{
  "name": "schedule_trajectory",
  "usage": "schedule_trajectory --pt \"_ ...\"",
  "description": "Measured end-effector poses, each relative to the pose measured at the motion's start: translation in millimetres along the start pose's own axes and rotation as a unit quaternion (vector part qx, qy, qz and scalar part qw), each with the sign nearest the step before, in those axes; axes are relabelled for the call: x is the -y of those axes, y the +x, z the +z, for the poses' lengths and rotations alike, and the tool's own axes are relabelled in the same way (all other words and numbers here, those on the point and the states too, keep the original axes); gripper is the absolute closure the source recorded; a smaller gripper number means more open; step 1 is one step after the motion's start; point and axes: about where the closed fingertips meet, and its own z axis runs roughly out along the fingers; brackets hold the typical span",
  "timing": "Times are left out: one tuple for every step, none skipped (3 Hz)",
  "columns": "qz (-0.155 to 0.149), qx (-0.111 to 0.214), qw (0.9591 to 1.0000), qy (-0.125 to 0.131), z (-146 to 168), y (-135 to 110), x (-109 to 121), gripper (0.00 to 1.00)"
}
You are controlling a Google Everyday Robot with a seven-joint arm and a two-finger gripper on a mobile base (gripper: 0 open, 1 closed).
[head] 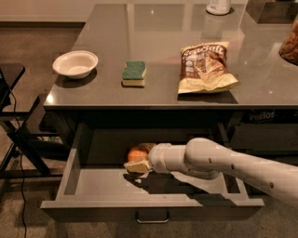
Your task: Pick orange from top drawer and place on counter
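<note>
Single camera view, looking down on the scene.

- Wide shallow grey metal top drawer [149, 204]: pulled open, fills the lower centre of the frame. A small metal bar handle [152, 216] sits at the middle of its front panel.
- Small round bright-orange orange [135, 153]: inside the drawer, toward the back and left of centre, partly hidden by the gripper.
- White cylindrical robot arm [223, 160]: enters from the lower right edge and reaches left across the drawer interior.
- Cream-coloured two-finger gripper [138, 166]: inside the drawer, right at the orange, touching it or just in front of it. I cannot tell whether the jaws are apart or clamped on the fruit.
- Large dark grey glossy counter surface [158, 37]: takes up the upper half of the frame, above the drawer.
  - White round bowl [75, 63] at the left.
  - Green-and-yellow rectangular sponge [133, 74] just right of the bowl, apart from it.
  - Brown and tan crinkled snack bag [205, 67] lying flat, right of centre.
  - White container [218, 5] at the top edge, cut off by the frame.
- Black metal frame [18, 135] stands on the floor at the left edge.
</note>
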Motion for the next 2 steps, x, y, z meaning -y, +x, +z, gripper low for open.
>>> schedule_trajectory --pt "0.000 0.000 1.0000 0.000 0.0 0.0 0.0 0.66" --pt "0.000 0.000 1.0000 0.000 0.0 0.0 0.0 0.89"
